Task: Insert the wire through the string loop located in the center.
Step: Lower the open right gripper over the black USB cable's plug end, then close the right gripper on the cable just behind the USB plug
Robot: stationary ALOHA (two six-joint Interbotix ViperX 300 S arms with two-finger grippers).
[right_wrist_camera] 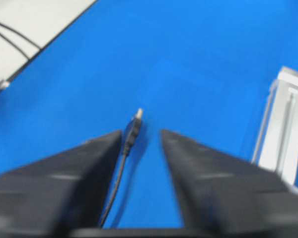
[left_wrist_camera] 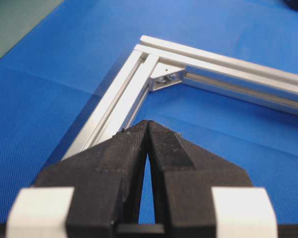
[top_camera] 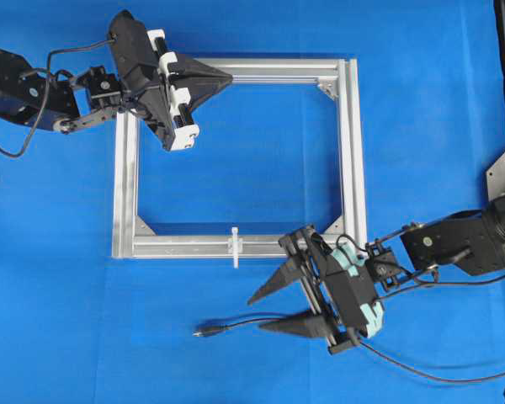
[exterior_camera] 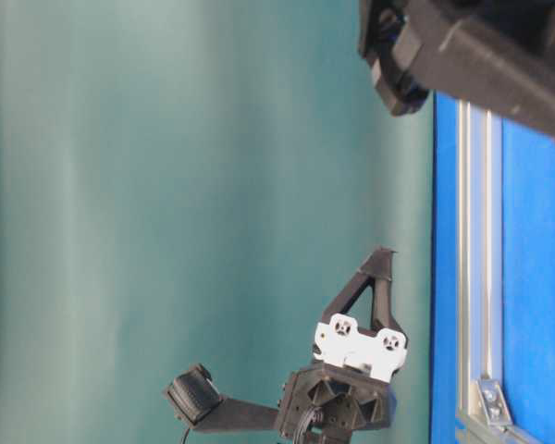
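Lying on the blue mat (top_camera: 261, 151), the square frame (top_camera: 351, 151) fills the middle of the overhead view, and the loop (top_camera: 235, 247) sits at the midpoint of its near bar as a small pale piece crossing the bar and poking out past the outer edge. The wire (top_camera: 244, 324) rests on the mat outside the frame, below that near bar, its plug tip to the left and the cable running right, passing under the right gripper (top_camera: 266, 309) and trailing off toward the lower right edge. That gripper's two fingers stand well apart, spread and empty; one finger lies just above the wire and the other along it, with the plug end beyond the fingertips. From the right wrist view the wire (right_wrist_camera: 126, 148) shows between the two dark fingers, close to the left one, its tip pointing away, and a corner of the frame (right_wrist_camera: 283, 124) appears at the right; the picture is blurred, so whether a finger touches the wire cannot be told. The left gripper (top_camera: 227, 79) is pinched fully together with nothing between its fingers, its tip over the far bar of the frame near the bar's middle. In the left wrist view the closed fingers (left_wrist_camera: 148, 134) show against the mat just inside the frame's (left_wrist_camera: 154, 64) corner bracket. Loop and wire lie apart, the plug below and left of the loop.
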